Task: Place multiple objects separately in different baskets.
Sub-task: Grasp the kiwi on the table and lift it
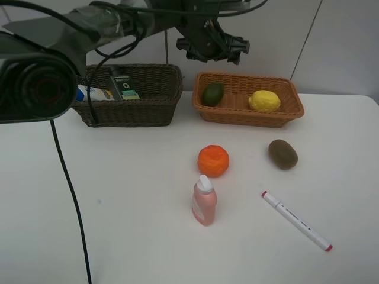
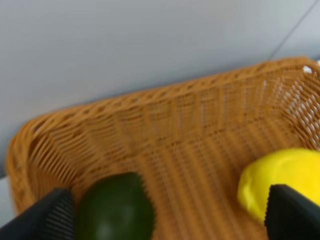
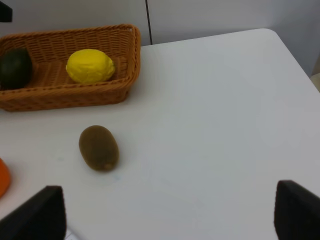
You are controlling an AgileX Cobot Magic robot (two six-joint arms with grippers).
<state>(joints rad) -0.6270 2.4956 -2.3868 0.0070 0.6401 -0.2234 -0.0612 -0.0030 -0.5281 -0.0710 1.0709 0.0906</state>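
Note:
The light orange-tan basket (image 1: 247, 116) holds the dark green lime (image 1: 212, 93) and the yellow lemon (image 1: 264, 100). My left gripper (image 1: 211, 46) hovers above that basket's back left part, open and empty; its wrist view shows the gripper (image 2: 170, 220) over the lime (image 2: 115, 212) and lemon (image 2: 282, 177). The dark brown basket (image 1: 136, 112) holds a blue-capped white bottle (image 1: 92, 93) and a black-green pump bottle (image 1: 123, 84). On the table lie the orange (image 1: 213, 160), brown kiwi (image 1: 282, 154), pink bottle (image 1: 204, 202) and marker (image 1: 296, 220). My right gripper (image 3: 167, 215) stands open high and well away from the kiwi (image 3: 99, 147).
A black cable (image 1: 70, 189) hangs down over the table's left side. The white table's right edge and rounded corner (image 3: 280, 42) show in the right wrist view. A wall stands close behind both baskets.

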